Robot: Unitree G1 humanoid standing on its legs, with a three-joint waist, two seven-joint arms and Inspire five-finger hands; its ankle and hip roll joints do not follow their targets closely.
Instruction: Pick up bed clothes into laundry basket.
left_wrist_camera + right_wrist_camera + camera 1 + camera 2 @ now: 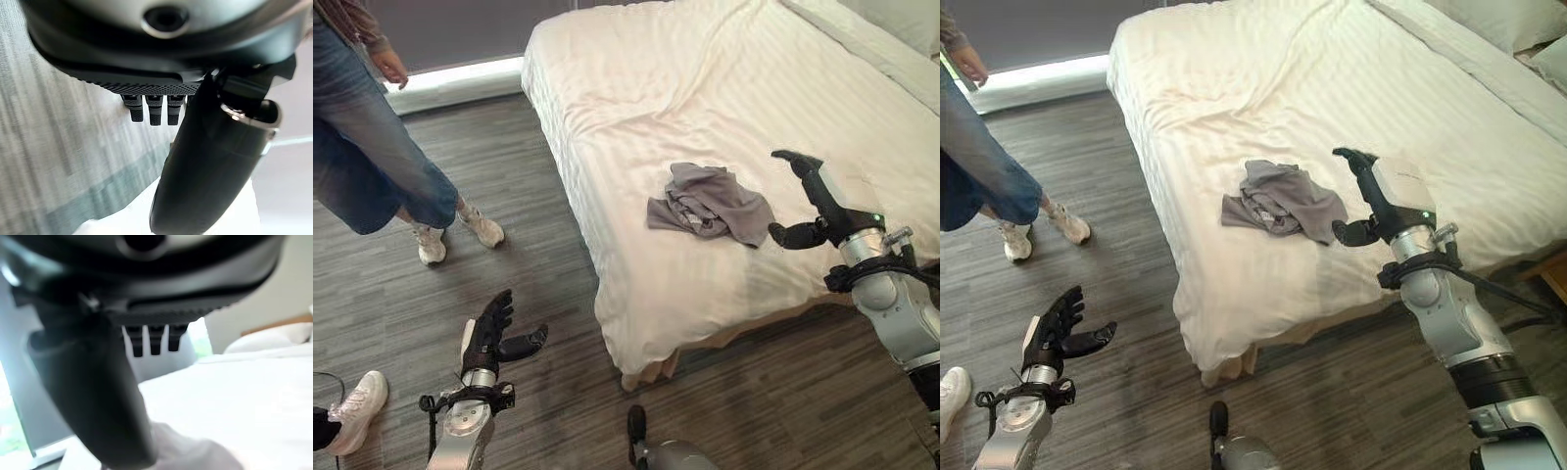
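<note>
Wood-plank floor point(538, 294); white striped bed point(636, 88); grey garment point(710, 203) on it.

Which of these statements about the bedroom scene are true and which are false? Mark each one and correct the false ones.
1. A grey garment lies crumpled on the bed. True.
2. The right hand is shut on the garment. False: it is open beside it, holding nothing.
3. The left hand is open above the wooden floor. True.
4. A person sits on the bed. False: the person stands on the floor beside it.
</note>
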